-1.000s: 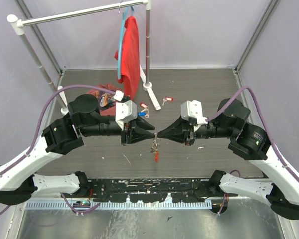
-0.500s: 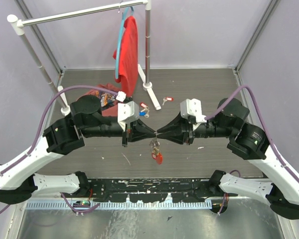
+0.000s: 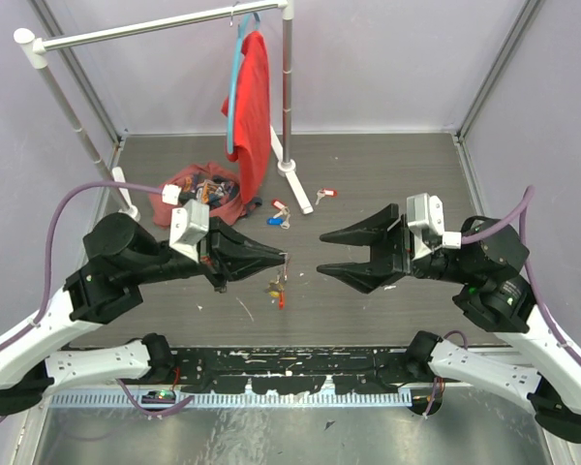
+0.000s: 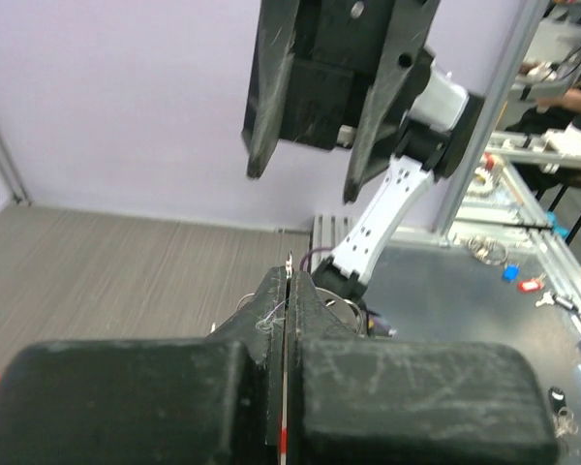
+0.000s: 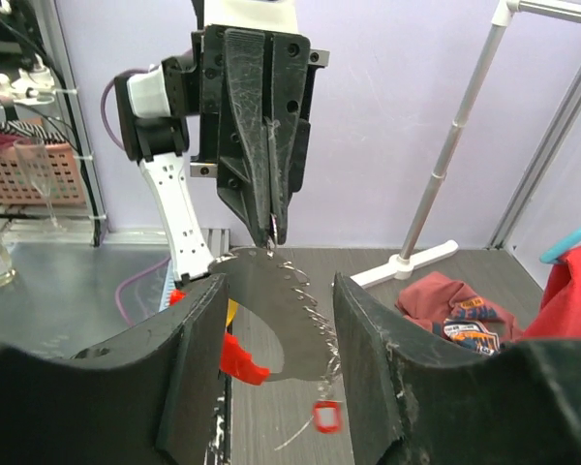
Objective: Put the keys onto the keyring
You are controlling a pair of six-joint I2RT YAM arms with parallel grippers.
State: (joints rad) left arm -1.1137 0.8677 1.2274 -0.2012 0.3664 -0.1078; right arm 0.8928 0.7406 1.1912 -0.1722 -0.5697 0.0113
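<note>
My left gripper (image 3: 288, 258) is shut on the keyring (image 3: 278, 289), a thin silver chain that dangles below its tips with a red tag and a bit of yellow. In the left wrist view the fingertips (image 4: 274, 281) press together on a thin strip. The right wrist view shows the chain (image 5: 305, 295) swinging and blurred, with the long red tag (image 5: 244, 360) and a small red-rimmed tag (image 5: 326, 417). My right gripper (image 3: 321, 253) stands open a short way right of the chain, holding nothing. Loose keys (image 3: 279, 215) with blue and red tags lie on the table behind, and another key (image 3: 321, 194) lies further back.
A clothes rack (image 3: 287, 87) stands at the back with a red shirt (image 3: 252, 107) on a blue hanger. A crumpled red cloth (image 3: 208, 184) lies by the rack's left foot. Purple walls close in the table on three sides.
The two grippers had met tip to tip at the centre. The right gripper opened and drew back right; the left gripper shut on the keyring and pulled it back left.
</note>
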